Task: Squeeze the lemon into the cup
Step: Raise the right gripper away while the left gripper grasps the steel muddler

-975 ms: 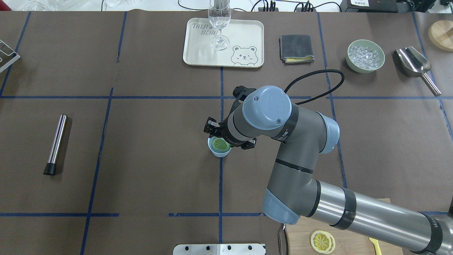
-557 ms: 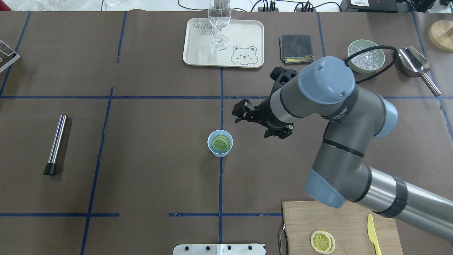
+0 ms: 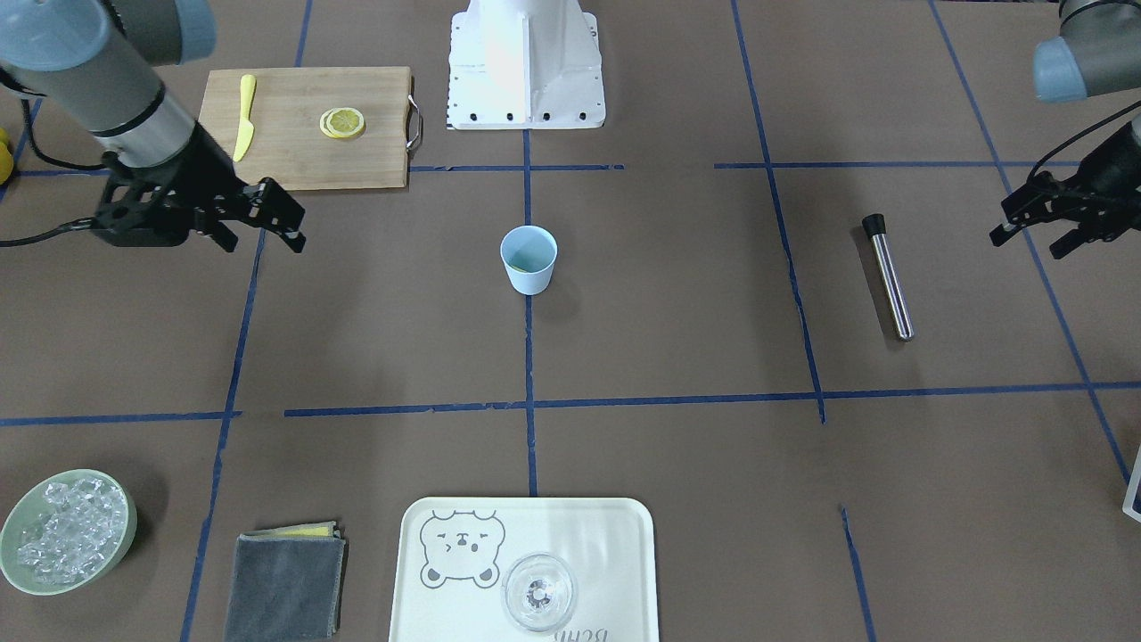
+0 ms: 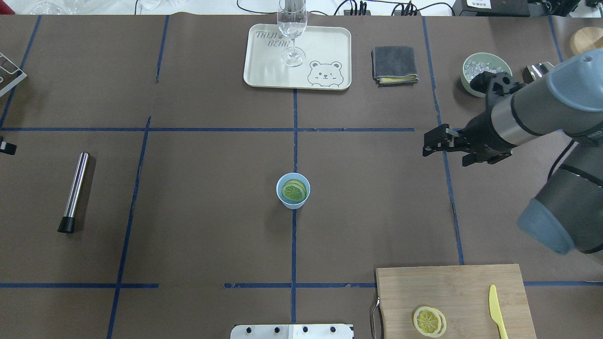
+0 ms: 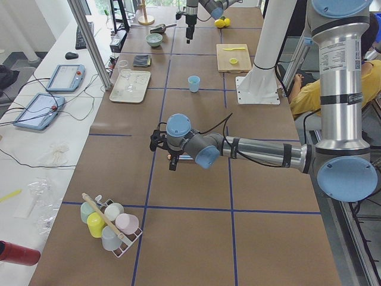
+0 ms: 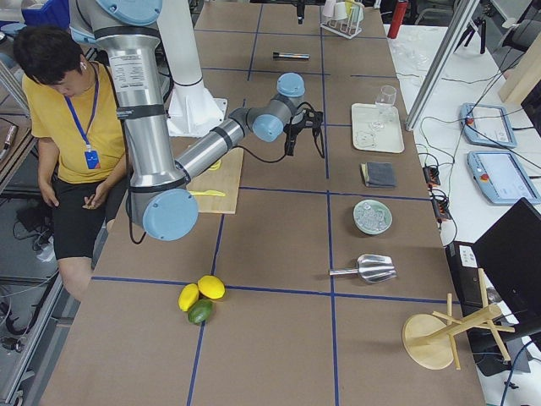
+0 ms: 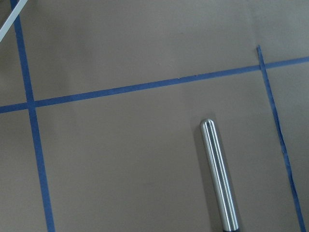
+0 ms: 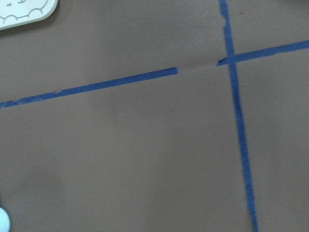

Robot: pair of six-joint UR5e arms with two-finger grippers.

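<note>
The small light-blue cup (image 4: 281,199) stands at the table's centre, also in the front view (image 3: 529,269). A lemon slice (image 4: 293,191) lies flat inside it. My right gripper (image 4: 425,143) is open and empty, well to the right of the cup and above the table; it also shows in the front view (image 3: 294,223). My left gripper (image 3: 1025,245) hangs at the far left of the table beyond a steel rod, looks open and holds nothing. Only its tip shows at the overhead view's left edge (image 4: 4,147).
A steel rod (image 4: 75,190) lies at the left. A tray (image 4: 330,42) with a clear glass (image 4: 292,28), a grey cloth (image 4: 394,63), an ice bowl (image 4: 471,87) and a metal scoop stand at the back. A cutting board (image 4: 452,292) holds another lemon slice (image 4: 429,321) and a yellow knife (image 4: 495,310).
My right gripper has drawn back from over the cup, far to the right and a little toward the back. The lemon slice stays in the cup. The left gripper's tip has appeared at the left edge.
</note>
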